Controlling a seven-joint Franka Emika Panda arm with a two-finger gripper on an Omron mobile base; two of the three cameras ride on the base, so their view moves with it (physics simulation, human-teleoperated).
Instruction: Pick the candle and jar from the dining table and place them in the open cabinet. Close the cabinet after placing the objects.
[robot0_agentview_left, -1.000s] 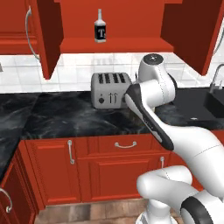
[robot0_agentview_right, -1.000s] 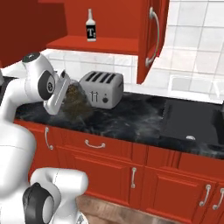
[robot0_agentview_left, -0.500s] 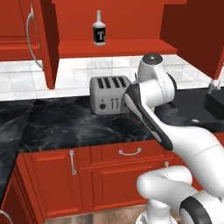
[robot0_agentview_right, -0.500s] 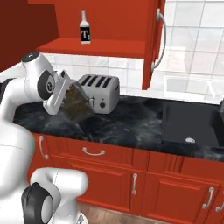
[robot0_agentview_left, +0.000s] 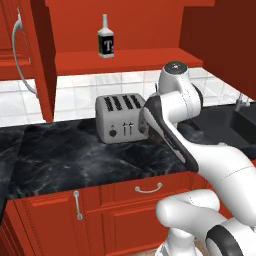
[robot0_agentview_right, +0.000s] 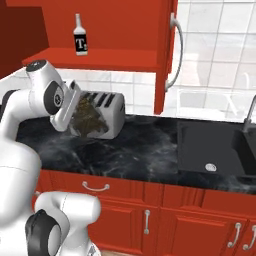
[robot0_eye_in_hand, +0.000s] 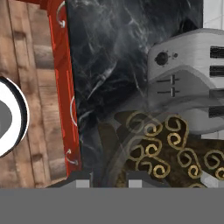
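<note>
My gripper (robot0_agentview_right: 75, 111) is shut on the jar (robot0_agentview_right: 90, 119), a clear glass jar with dark olive-brown contents, held tilted just above the counter in front of the toaster. Seen from the hand, the jar (robot0_eye_in_hand: 162, 151) sits right between my fingertips (robot0_eye_in_hand: 79, 182). Above stands the open red cabinet, its inner shelf (robot0_agentview_left: 131, 60) at upper centre and its door (robot0_agentview_right: 167, 55) swung out to the right. In the left base view my own arm hides the jar. The candle and the dining table are out of view.
A silver toaster (robot0_agentview_left: 122, 118) stands on the black marble counter (robot0_agentview_left: 75, 160) under the shelf. A bottle with a black "T" label (robot0_agentview_left: 105, 39) stands on the shelf. A dark sink (robot0_agentview_right: 215, 150) lies to the right. Red base cabinets (robot0_agentview_right: 150, 220) line the front.
The whole scene has shifted in both base views, so the base has moved; the toaster and cabinet now look closer. The jar stays held in the shut gripper.
</note>
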